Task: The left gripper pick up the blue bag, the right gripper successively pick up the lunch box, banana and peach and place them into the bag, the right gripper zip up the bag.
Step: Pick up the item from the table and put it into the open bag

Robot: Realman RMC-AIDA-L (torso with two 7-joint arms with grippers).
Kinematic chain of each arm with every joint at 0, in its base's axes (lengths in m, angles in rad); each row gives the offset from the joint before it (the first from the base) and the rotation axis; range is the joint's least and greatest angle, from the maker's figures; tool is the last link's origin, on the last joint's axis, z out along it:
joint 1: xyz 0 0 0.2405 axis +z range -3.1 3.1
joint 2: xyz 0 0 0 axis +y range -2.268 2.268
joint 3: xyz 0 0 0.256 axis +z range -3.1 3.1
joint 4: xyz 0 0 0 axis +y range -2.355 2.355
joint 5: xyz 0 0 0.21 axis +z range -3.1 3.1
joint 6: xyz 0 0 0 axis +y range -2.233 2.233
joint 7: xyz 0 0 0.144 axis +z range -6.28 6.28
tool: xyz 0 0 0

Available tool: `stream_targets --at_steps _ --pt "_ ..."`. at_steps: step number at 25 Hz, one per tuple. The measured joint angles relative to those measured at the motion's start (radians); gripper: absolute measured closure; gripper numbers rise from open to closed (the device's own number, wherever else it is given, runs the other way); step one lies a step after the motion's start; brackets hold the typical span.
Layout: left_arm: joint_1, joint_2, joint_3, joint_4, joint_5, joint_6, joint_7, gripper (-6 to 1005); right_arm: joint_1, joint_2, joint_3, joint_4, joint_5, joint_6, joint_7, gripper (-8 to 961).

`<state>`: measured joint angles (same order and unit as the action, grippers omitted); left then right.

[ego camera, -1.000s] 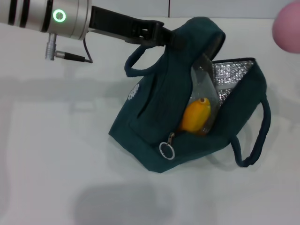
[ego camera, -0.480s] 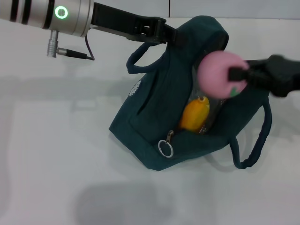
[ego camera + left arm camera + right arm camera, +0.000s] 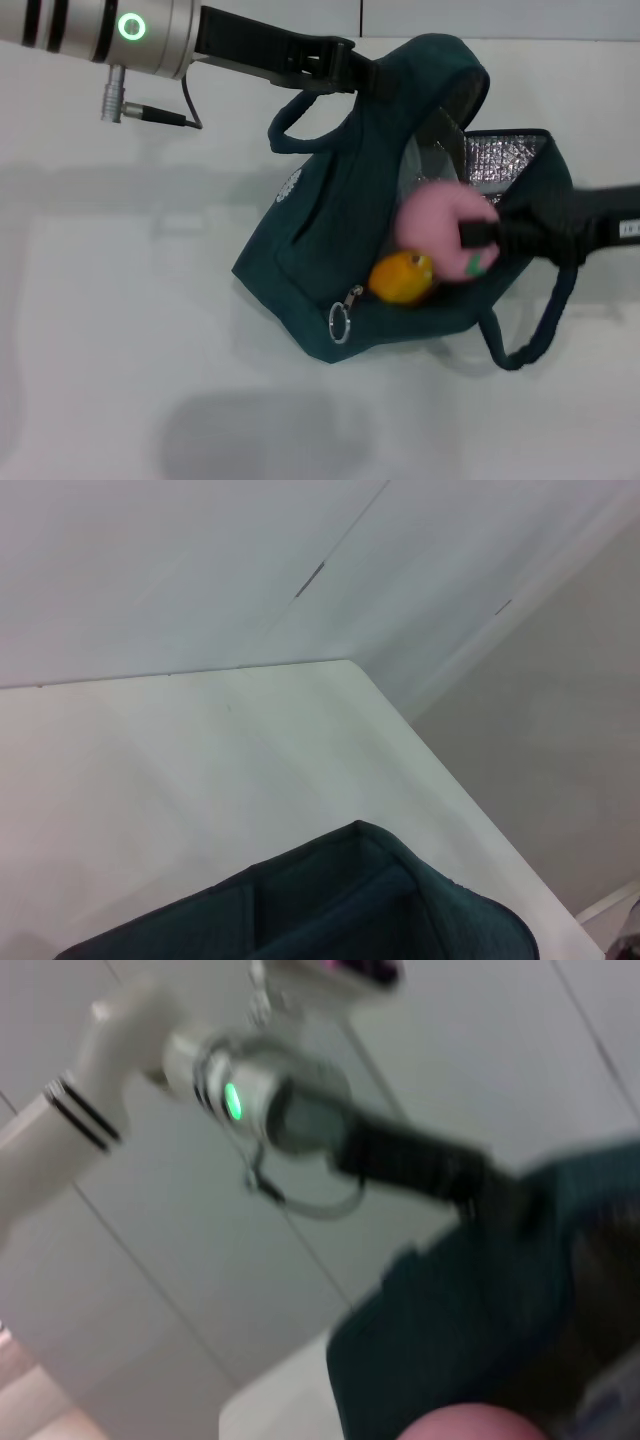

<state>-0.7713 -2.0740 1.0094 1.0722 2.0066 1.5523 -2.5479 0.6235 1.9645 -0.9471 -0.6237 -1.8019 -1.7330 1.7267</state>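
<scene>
In the bag (image 3: 330, 240) mouth: peach (image 3: 438, 232) clamped in right gripper (image 3: 478, 240), banana (image 3: 401, 276) just below.
Left gripper (image 3: 352, 72) at 11 o'clock pinches the bag's top edge, holding it open.

left end effector (image 3: 362, 78) clamped, right end effector (image 3: 478, 243) clamped

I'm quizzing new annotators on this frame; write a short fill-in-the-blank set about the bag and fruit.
1. The right gripper holds the pink ____.
2. The left gripper holds up the blue bag by its ____.
3. The fruit already inside the bag is the ____.

Missing words: peach; top edge; banana.
</scene>
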Motion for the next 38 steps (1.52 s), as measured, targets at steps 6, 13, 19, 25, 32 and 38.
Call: stream_targets --at_steps 6,13,19,25,32,38 --pt "0.001 0.000 0.000 0.000 0.000 0.000 0.000 942 0.021 0.009 -0.001 -0.005 -0.076 0.004 0.040 894" --pt "0.004 -0.003 0.001 0.000 0.000 0.000 0.000 942 0.026 0.043 -0.003 -0.038 -0.078 0.142 0.053 883" --pt "0.005 -0.003 0.000 0.000 0.000 0.000 0.000 942 0.047 0.051 -0.106 -0.059 -0.072 0.185 0.072 874" --pt "0.008 -0.004 0.000 0.000 0.000 0.000 0.000 942 0.083 0.047 -0.128 -0.059 -0.079 0.156 0.112 865" --pt "0.012 -0.003 0.000 -0.002 0.000 0.000 0.000 942 0.067 0.030 -0.119 -0.074 -0.087 0.148 0.128 854" --pt "0.012 -0.003 0.000 -0.003 0.000 0.000 0.003 942 0.036 0.028 -0.104 -0.086 -0.081 0.162 0.126 845"
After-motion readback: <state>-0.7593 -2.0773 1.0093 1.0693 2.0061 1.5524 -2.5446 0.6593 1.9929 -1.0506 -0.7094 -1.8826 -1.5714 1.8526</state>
